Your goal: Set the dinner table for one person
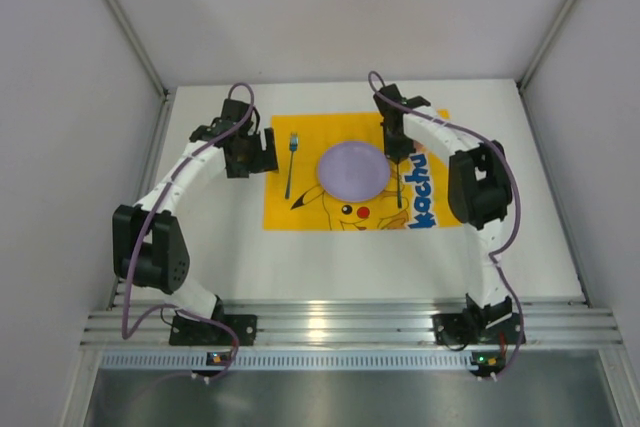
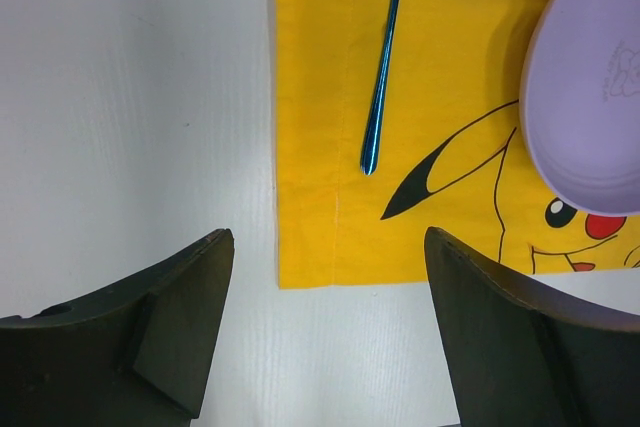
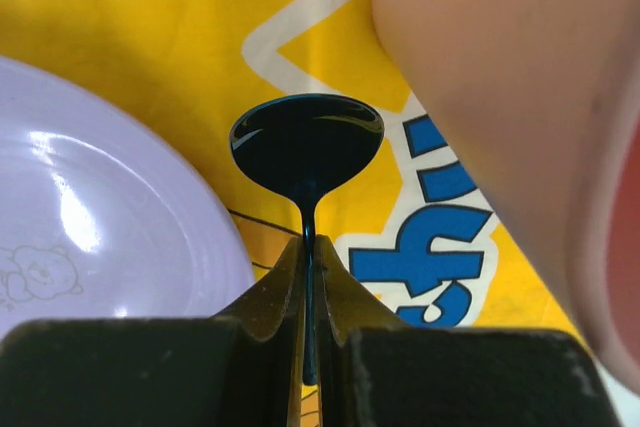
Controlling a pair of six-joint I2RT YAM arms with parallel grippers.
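Observation:
The white dinner table carries a yellow Pikachu mat. A lilac plate sits in the mat's middle, with a blue fork lying to its left. My right gripper is just right of the plate, shut on the thin handle of a dark spoon. In the right wrist view the spoon's bowl sticks out past the gripper, low over the mat beside the plate. My left gripper is open and empty over the table at the mat's left edge. In the left wrist view it is near the fork handle.
A peach-coloured rounded object fills the right of the right wrist view, close and blurred. White walls with metal posts enclose the table on three sides. An aluminium rail holds the arm bases at the near edge.

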